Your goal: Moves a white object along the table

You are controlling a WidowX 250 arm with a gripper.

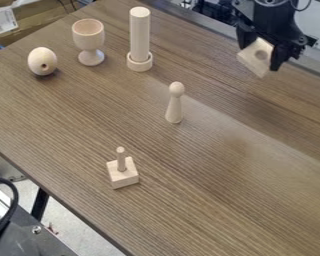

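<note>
Above the brown wood-grain surface, the black two-finger hand grips a pale, holed, squarish wooden block; slow levelling should precede contact.

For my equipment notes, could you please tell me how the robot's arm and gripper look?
The visible end of the robot arm is black, with a rounded part edged in grey. Its gripper is also black, angular, with two dark fingers. A thin black cable curves beside it.
</note>
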